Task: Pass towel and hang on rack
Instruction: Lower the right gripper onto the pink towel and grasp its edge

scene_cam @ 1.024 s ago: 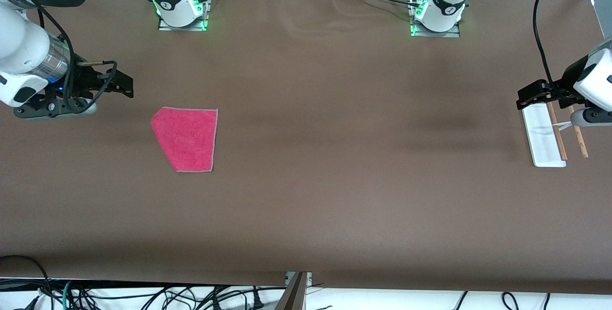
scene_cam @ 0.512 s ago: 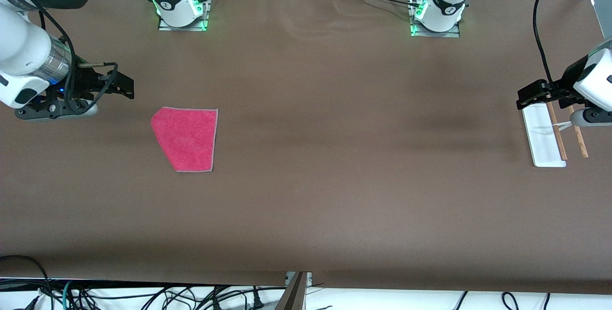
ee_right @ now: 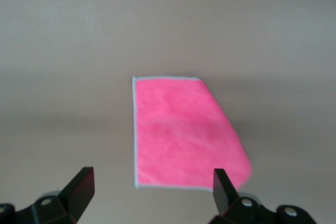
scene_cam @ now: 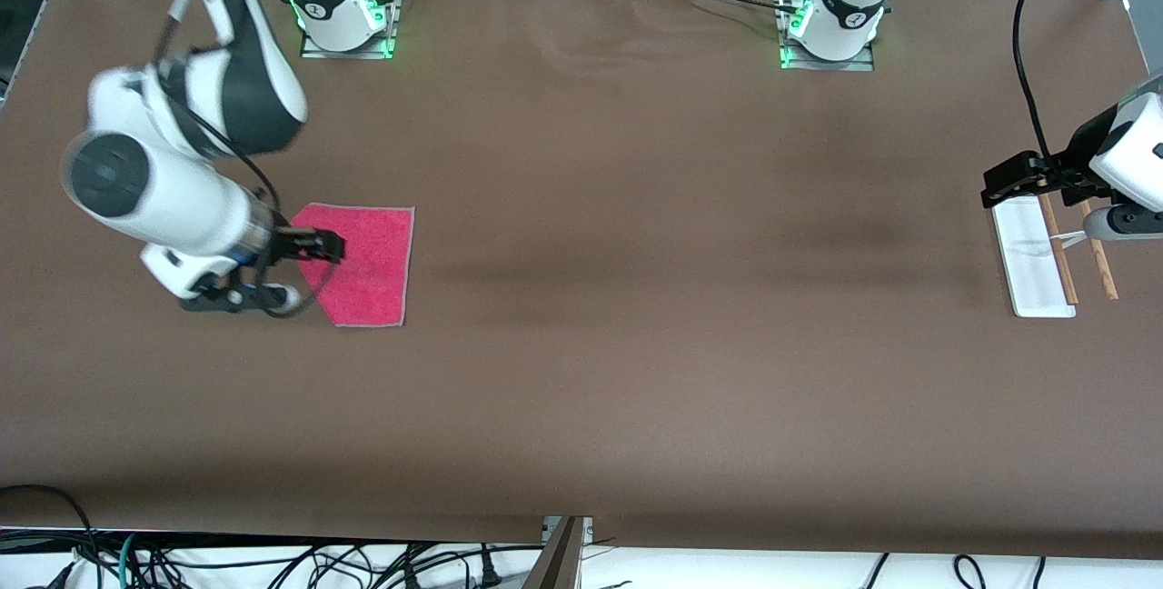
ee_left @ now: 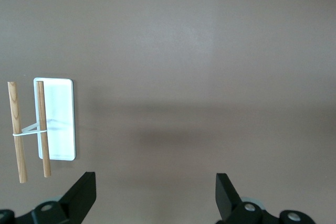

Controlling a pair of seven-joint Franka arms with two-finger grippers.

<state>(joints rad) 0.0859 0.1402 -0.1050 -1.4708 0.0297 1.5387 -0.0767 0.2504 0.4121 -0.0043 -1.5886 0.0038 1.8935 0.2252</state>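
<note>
- The right gripper [scene_cam: 318, 248] is seen over the edge of the towel [scene_cam: 368, 266] that lies toward the right arm's end of the table [scene_cam: 636, 298]; its fingers [ee_right: 81, 184] are spread wide with nothing between them, and no contact with the cloth can be made out.
- The towel is laid flat on the table, pink-red with a thin grey hem, one corner cut off at a slant.
- In the right wrist view the towel [ee_right: 181, 132] is seen between the two spread fingertips.
- The left gripper [scene_cam: 1008, 182] is held over the rack [scene_cam: 1036, 257] at the left arm's end of the table, where that arm waits; its fingers [ee_left: 81, 195] are spread wide and nothing is grasped.
- The rack [ee_left: 55, 121] is shown with a white base and two thin wooden rods [ee_left: 43, 129], well apart from the towel.
</note>
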